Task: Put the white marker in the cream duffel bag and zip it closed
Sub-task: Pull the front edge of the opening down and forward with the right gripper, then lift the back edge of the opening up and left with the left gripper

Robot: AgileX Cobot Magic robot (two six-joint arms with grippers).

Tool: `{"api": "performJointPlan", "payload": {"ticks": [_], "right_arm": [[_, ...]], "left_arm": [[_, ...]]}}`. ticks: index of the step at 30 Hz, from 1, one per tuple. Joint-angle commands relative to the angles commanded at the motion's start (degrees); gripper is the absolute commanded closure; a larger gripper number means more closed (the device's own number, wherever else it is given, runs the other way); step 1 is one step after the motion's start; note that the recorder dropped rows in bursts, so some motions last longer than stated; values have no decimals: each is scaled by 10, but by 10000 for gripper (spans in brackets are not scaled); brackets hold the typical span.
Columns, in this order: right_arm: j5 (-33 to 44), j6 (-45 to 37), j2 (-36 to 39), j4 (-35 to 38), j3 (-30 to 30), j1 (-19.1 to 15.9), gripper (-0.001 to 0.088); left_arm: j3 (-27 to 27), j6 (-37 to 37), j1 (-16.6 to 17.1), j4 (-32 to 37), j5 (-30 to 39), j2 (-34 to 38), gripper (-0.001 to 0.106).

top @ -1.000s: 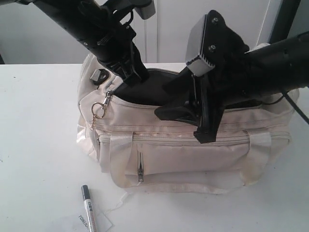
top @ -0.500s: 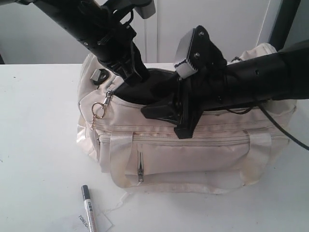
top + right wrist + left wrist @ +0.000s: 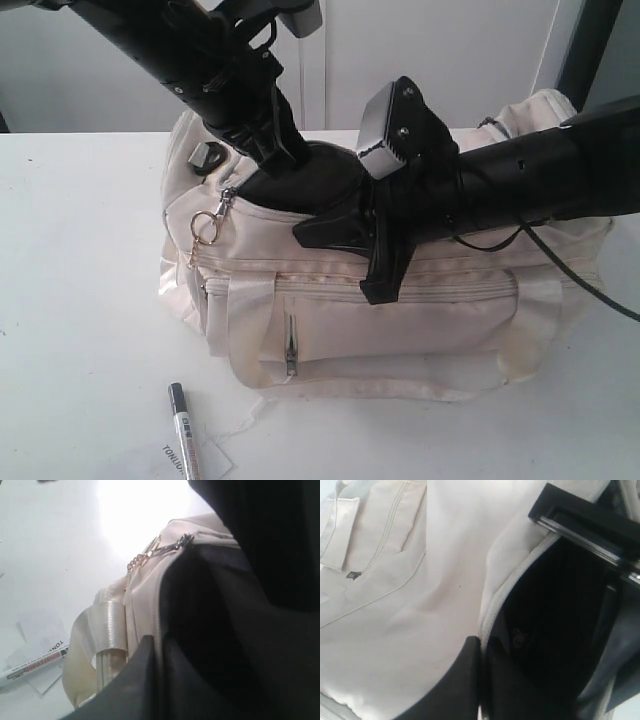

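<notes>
The cream duffel bag (image 3: pixel 400 320) lies open at the top, its dark lining (image 3: pixel 300 185) showing. My left gripper (image 3: pixel 288 158) is at the back left rim and is shut on the bag's cream edge (image 3: pixel 492 605); in the left wrist view my left gripper (image 3: pixel 481 645) pinches that edge. My right gripper (image 3: pixel 308 233) is shut on the front rim beside the opening, and in the right wrist view my right gripper (image 3: pixel 159 642) holds it. The white marker (image 3: pixel 183 432), black cap away from the front edge, lies on the table in front of the bag, also seen as the marker (image 3: pixel 30 667).
A white paper tag (image 3: pixel 205 460) lies under the marker. The zipper pull with gold rings (image 3: pixel 205 228) hangs at the bag's left end. A webbing handle (image 3: pixel 107 630) loops down the front. The white table (image 3: pixel 80 300) extends to the left.
My right gripper has moved left and down from above the bag to its front rim. The left arm, bag and marker have stayed put.
</notes>
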Motion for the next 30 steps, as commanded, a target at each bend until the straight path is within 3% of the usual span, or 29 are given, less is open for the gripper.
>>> {"api": "performJointPlan", "payload": {"ticks": [9,15,19,30], "right_arm": [[24,-18,-9,-7,0,0,868],[32,-33,-9,-9,0,0,868],[34,-41,-9,-15,0,0,868],[30,-46,-9,-16,0,0,868]], "left_arm": [[0,-77,0,0,-111,1,1053],[0,-75,0,0,-227,1,1053],[0,-22,0,2,-283,1,1053],[0,3,15,27,-281,13,1053]]}}
